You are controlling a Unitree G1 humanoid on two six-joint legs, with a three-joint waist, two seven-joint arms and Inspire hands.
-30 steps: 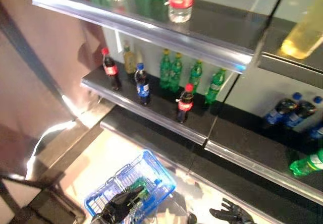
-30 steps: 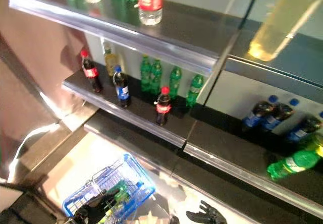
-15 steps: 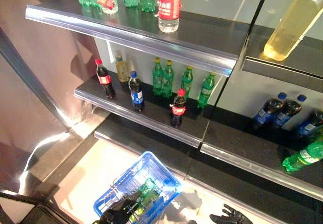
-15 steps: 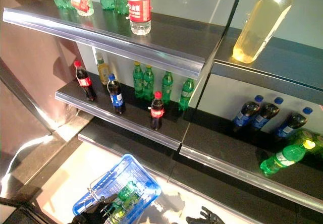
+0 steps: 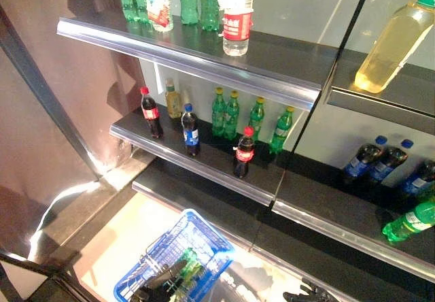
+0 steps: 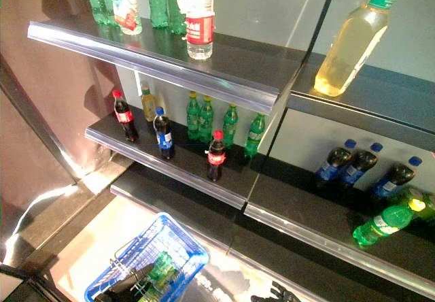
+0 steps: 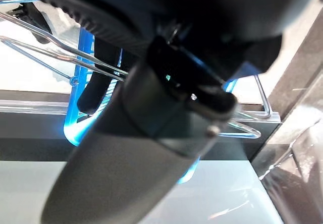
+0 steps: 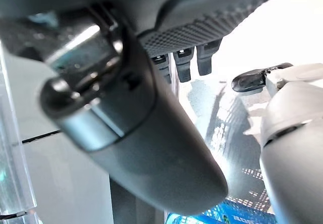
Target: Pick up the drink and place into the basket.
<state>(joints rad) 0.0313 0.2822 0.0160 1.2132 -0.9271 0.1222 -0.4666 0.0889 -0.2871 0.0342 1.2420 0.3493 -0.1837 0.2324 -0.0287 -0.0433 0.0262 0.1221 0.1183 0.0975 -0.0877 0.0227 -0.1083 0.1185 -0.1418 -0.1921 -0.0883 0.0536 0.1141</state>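
The blue basket hangs low at the left in front of the shelves, with a green bottle lying inside it. My left hand is shut on its thin wire handles. My right hand is low at the right, open and empty, with its fingers straight and apart from the basket. On the middle shelf stand a red-capped cola bottle, a blue-labelled cola bottle, another red-capped cola bottle and green bottles.
The top shelf carries a red-labelled water bottle, green bottles and a tall yellow bottle. At the right stand dark blue-capped bottles, with a green bottle standing upright. A brown wall closes the left.
The whole picture has shifted, so the camera has moved. The basket still hangs from my left hand with the green bottle in it. My right hand stays low and open.
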